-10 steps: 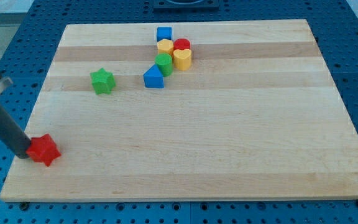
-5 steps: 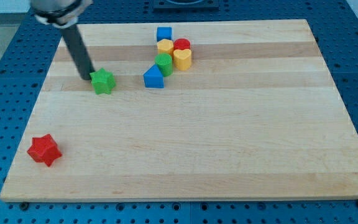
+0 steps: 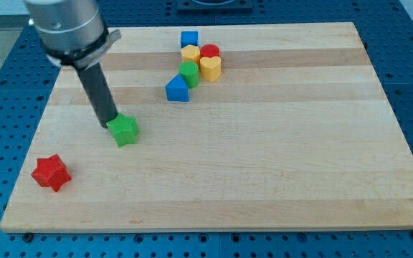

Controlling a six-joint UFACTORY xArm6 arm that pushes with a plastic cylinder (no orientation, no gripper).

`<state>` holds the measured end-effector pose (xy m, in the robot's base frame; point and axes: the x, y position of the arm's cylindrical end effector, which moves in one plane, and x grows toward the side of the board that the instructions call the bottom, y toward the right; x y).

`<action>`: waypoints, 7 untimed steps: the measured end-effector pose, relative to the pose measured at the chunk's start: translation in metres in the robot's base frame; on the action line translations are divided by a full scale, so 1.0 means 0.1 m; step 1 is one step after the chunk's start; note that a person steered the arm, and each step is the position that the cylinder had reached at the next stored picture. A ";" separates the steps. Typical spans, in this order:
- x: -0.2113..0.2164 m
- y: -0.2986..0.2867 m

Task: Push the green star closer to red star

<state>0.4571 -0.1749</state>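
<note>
Your gripperless rod grasps nothing: my tip [image 3: 110, 125] touches the green star [image 3: 125, 130] on its upper-left edge, the red star [image 3: 51, 173] lies well below-left of it, so pushing onward likely drives it down the view, closer.

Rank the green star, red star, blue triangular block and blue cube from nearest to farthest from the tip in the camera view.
Measured from my tip:
1. Green star, touching it on the view's right.
2. Blue triangular block and red star: too close to call; the first lies up and right, the second toward the bottom left.
3. Blue cube, at the view's top.
</note>
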 end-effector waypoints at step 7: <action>0.52 0.44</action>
<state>0.5087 -0.1310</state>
